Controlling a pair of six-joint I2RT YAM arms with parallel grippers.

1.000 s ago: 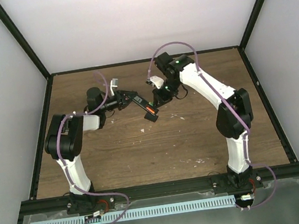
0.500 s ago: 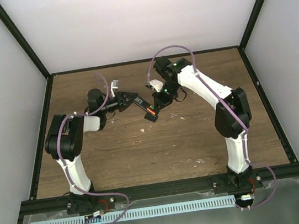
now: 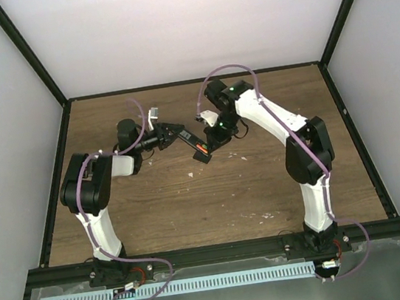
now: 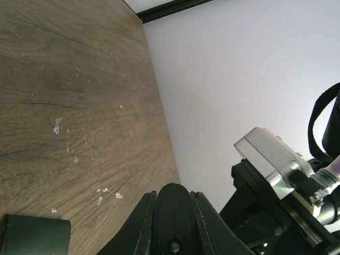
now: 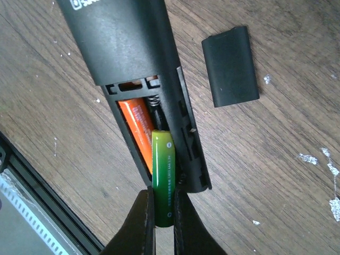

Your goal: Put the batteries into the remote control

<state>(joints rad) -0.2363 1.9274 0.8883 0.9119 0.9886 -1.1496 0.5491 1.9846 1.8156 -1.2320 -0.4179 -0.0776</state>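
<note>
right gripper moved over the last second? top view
Yes, slightly. In the top view the right gripper and its wrist have shifted down, judged against the back edge of the table, closing on the remote.

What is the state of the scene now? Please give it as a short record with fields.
remote: held by left hand, back open
seated battery: orange, lying inside remote
held battery: in right hand, one end in remote beside the seated one, not yet lying flat
cover: on table, apart from remote
</note>
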